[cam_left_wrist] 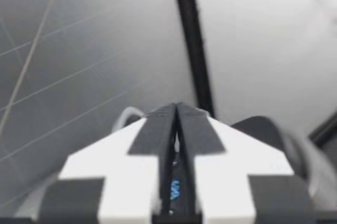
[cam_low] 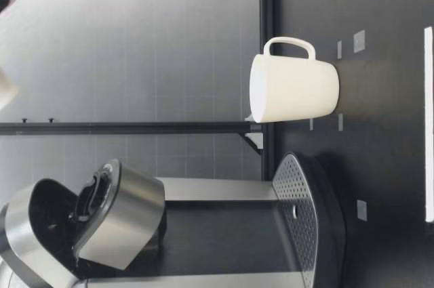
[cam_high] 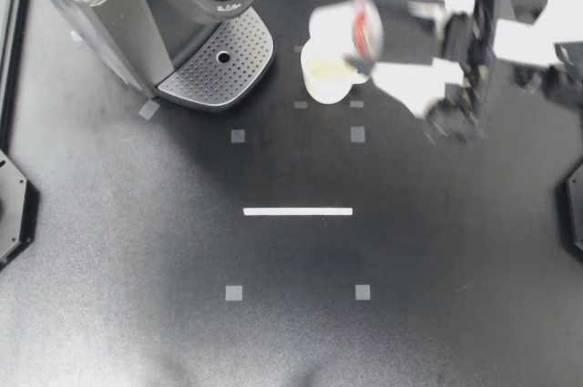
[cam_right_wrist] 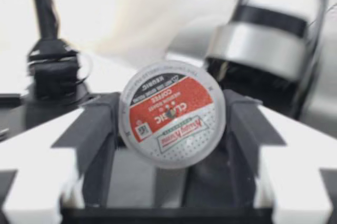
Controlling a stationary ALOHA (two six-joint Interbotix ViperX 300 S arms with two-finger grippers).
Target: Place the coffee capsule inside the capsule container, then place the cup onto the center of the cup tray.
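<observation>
**A:** What is the coffee machine (cam_high: 109, 5) made of?

**B:** Brushed silver metal, with glossy black plastic around the top. Its cup tray (cam_high: 228, 64) is perforated metal with a satin sheen.

**A:** And the cup (cam_low: 295, 88)?

**B:** Smooth, glossy white, like glazed ceramic.

**A:** The capsule (cam_right_wrist: 171, 113)?

**B:** It has a smooth foil-like lid printed in red and white, on a pale plastic body.

**A:** The counter (cam_high: 410, 250)?

**B:** Matt black and faintly grainy, with pale tape marks (cam_high: 298, 211).

Black tabletop (cam_high: 137, 250) w/ white tape strip (cam_high: 298, 211), well apart from my R gripper (cam_high: 367, 34). 2 grey square markers (cam_high: 357, 134) btwn gripper and strip, 2 more past strip. Dark rail (cam_low: 129, 127) on grey back wall (cam_low: 135, 44).
</observation>
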